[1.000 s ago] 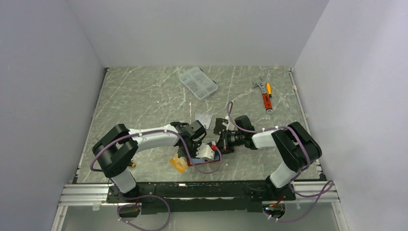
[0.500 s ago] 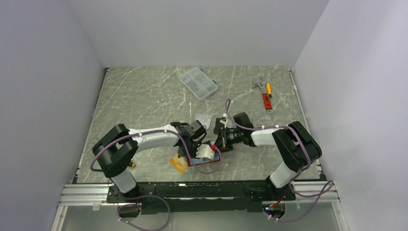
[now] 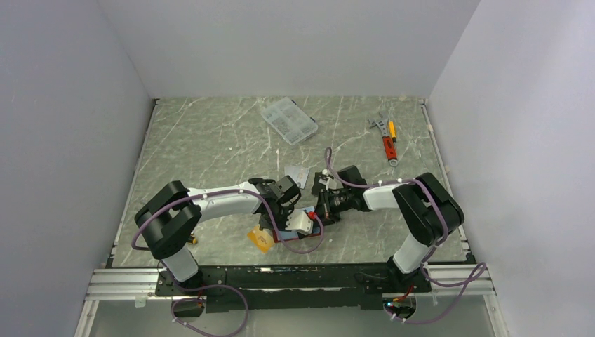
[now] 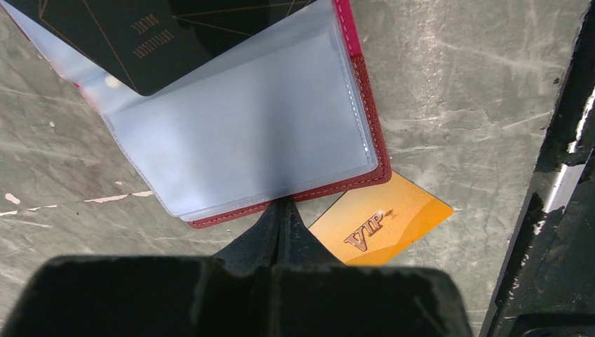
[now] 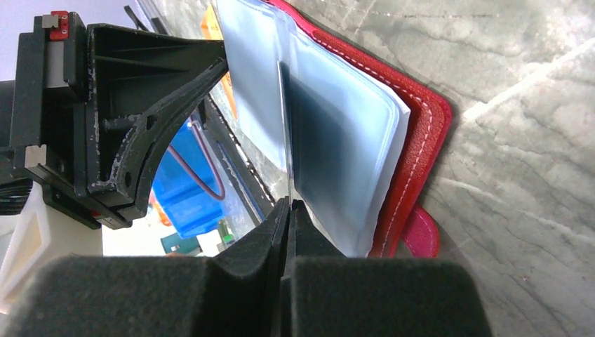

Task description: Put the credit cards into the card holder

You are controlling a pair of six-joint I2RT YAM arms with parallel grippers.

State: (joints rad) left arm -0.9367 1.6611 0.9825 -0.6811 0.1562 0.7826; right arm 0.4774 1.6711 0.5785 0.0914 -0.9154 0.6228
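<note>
- The left gripper [image 4: 284, 210] is showing its fingers closed tip to tip, with the tips touching the near red rim of the card holder [image 4: 370, 133]; I cannot tell whether they are pinching that rim or only pressing on it
- The card holder is lying open on the table [image 4: 477, 105], its pale blue sleeves spreading away directly ahead of the left fingertips
- The right gripper [image 5: 288, 207] is also showing closed fingers, and a thin sheet is running edge-on straight out from its tips; I cannot tell whether that is a sleeve leaf or a card, or whether it is being gripped
- The dark card [image 4: 140, 35] is lying across the far corner of the sleeves, well ahead of the left fingers; I cannot tell whether it is sitting inside a pocket
- The orange card [image 4: 382, 225] is waiting outside, just beside the left fingertips, with one end tucked under the rim
- The silver-grey card [image 3: 297, 173] is lying on the table beyond both sets of fingers, so most of the loading seems to be remaining
</note>
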